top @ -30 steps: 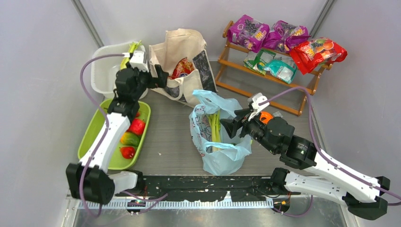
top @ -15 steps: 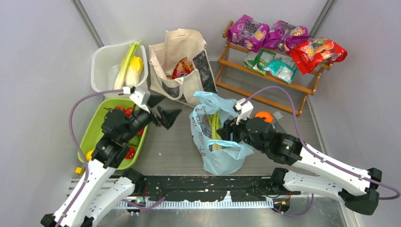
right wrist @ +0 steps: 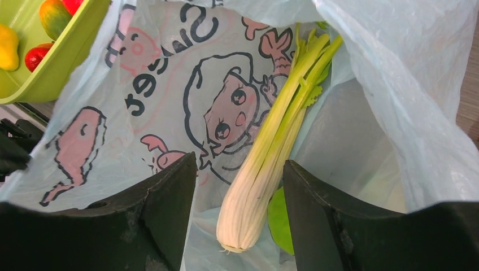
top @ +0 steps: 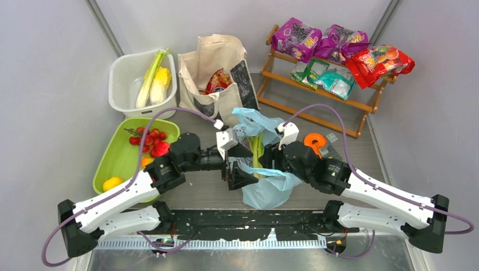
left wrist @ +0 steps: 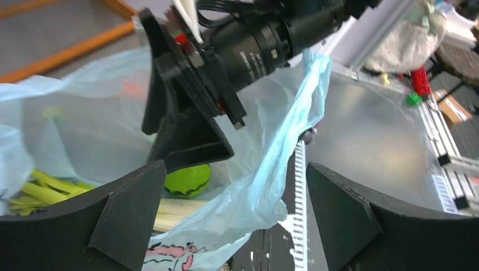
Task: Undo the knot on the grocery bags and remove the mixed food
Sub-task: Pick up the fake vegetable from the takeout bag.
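Celery stalk (right wrist: pixel 271 169) inside open light-blue bag (right wrist: pixel 141 113), long axis running straight ahead of right gripper (right wrist: pixel 238 164), between its parted, empty jaws. Left gripper (left wrist: pixel 234 166) gaping, empty, at bag's left rim, farther off.

1. The right end effector (right wrist: pixel 238 161) is shown from behind, its two dark fingers (right wrist: pixel 164 214) held apart at the opened light-blue plastic bag (right wrist: pixel 395 84).
2. A long green-white stalk (right wrist: pixel 271 158) is laid inside the bag, with its pale cut end in line with the gap between the fingers. Neither finger is seen touching it.
3. A green round item (right wrist: pixel 281 220) is beside the stalk's end, partly hidden behind the right finger.
4. A cartoon girl's face (right wrist: pixel 226 121), pink fish shapes and dark lettering are printed on the bag's wall.
5. At the upper left, a lime-green tray (right wrist: pixel 62 62) is seen with yellow, orange-green and red fruits (right wrist: pixel 7 48) in it.
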